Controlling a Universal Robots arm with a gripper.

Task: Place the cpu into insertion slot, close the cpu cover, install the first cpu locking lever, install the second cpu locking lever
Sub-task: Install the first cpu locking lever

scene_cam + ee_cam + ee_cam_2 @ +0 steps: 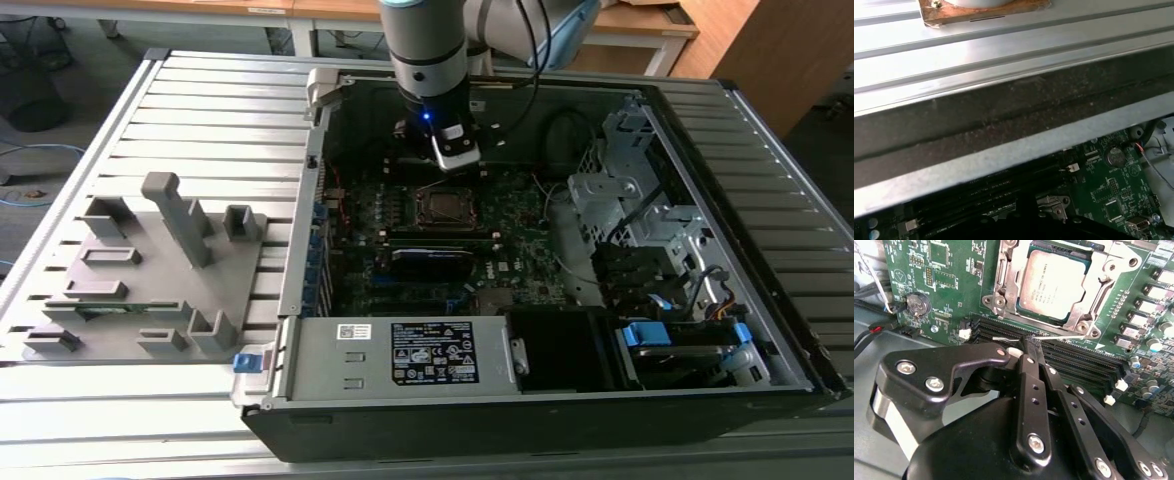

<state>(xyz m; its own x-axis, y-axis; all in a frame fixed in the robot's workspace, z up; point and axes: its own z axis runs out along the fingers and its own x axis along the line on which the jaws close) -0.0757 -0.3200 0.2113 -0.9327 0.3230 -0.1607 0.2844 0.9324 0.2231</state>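
Black pincer (1030,342) tight shut beside thin silver lever (1070,336), dull grey cpu (1054,285) under cpu cover (1015,290).

Arm (424,45) hangs nearly vertical in exterior view, wrist (433,105) pointing down at a slight tilt. Gripper (1030,344) in second wrist view: black fingers (1027,380) pressed together, tips meeting.

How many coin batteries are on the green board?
1: a coin battery at the green board's edge; the gripper may hide others.
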